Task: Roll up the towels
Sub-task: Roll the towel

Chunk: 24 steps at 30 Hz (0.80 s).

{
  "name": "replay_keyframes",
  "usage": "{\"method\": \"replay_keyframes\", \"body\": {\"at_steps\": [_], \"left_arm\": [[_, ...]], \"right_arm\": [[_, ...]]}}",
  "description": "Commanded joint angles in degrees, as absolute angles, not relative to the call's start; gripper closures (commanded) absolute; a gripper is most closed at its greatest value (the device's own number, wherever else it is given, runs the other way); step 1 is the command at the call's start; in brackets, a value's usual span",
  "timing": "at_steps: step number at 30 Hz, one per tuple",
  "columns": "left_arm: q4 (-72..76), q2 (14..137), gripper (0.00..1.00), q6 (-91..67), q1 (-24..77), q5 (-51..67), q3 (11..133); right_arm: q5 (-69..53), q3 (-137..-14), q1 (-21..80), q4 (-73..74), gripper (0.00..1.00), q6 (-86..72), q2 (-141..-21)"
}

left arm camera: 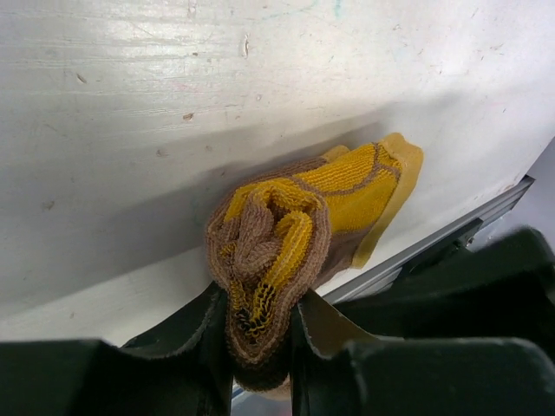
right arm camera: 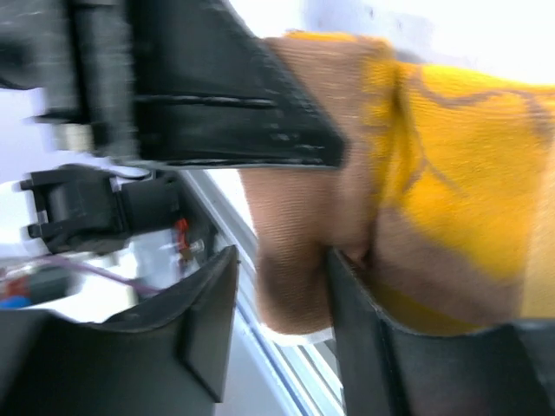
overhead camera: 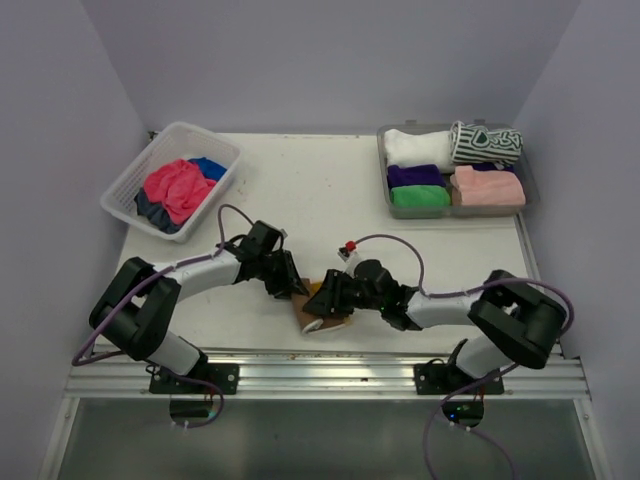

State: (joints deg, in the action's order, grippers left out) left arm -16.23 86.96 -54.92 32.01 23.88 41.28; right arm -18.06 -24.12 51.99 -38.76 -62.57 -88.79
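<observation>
Tools: I see the left tool (left arm camera: 260, 347) nearly closed, pinching the end of the bunched yellow-and-brown towel (left arm camera: 347, 186).
Other side: right tool (right arm camera: 277, 321) part spread, that towel's brown edge between its fingers, touching one.
Towel: loosely bunched, ribbed weave, at the near edge of the bench (left arm camera: 173, 87).

The yellow-and-brown towel (left arm camera: 290, 234) lay loosely bunched on the white table (left arm camera: 173, 104), its crumpled end toward the camera. The left gripper (left arm camera: 262, 325) had its two black fingers (left arm camera: 186, 342) pressed against either side of that end. A loose yellow corner stuck out near the table's metal edge rail (left arm camera: 438, 247)
</observation>
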Motion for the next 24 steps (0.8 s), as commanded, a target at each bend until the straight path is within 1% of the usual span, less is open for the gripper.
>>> {"method": "replay_keyframes", "body": {"at_steps": [1, 2, 3, 4, 5, 6, 7, 11, 14, 16, 23, 24], "left_arm": [[-17.0, 87.1, 0.79, -54.4, 32.2, 24.2, 43.8], [-17.3, 87.2, 0.79, -54.3, 32.3, 24.1, 43.8], [-17.7, 87.3, 0.79, -54.4, 32.3, 23.9, 43.9], [-17.9, 87.4, 0.79, -54.4, 32.3, 24.0, 44.0], [-18.2, 87.5, 0.79, -54.4, 32.3, 23.9, 43.9], [-18.5, 87.5, 0.80, -54.4, 32.3, 24.0, 44.0], [-18.5, 87.5, 0.80, -54.5, 32.3, 23.9, 44.0], [-19.2, 87.7, 0.80, -54.6, 32.3, 23.6, 44.4], [-19.8, 87.6, 0.80, -54.8, 32.3, 23.4, 44.5], [-20.0, 87.6, 0.80, -54.8, 32.2, 23.2, 44.5], [-20.4, 87.1, 0.80, -55.2, 32.3, 22.9, 44.1], [-20.6, 86.9, 0.80, -55.4, 32.2, 22.9, 44.0]], "right_arm": [[-2.0, -34.2, 56.7, -6.3, 0.49, -50.3, -78.9], [1.1, -36.5, 59.4, -1.9, 0.46, -47.1, -77.4], [7.8, -38.5, 60.8, 2.2, 0.46, -45.9, -77.0], [11.0, -42.5, 62.3, 8.4, 0.45, -43.6, -77.0], [14.6, -44.6, 65.4, 11.2, 0.45, -42.5, -77.3], [17.6, -46.9, 67.1, 14.0, 0.45, -41.6, -79.3], [23.2, -51.3, 68.5, 18.8, 0.45, -40.9, -80.4], [34.0, -60.9, 77.4, 27.0, 0.45, -37.5, -88.8], [40.5, -67.1, 81.9, 31.6, 0.45, -36.1, -95.6], [42.5, -70.7, 83.4, 34.0, 0.45, -35.7, -99.7], [49.1, -75.5, 85.3, 38.3, 0.45, -37.0, -108.7], [51.6, -76.0, 85.5, 39.3, 0.45, -37.5, -109.8]]}}
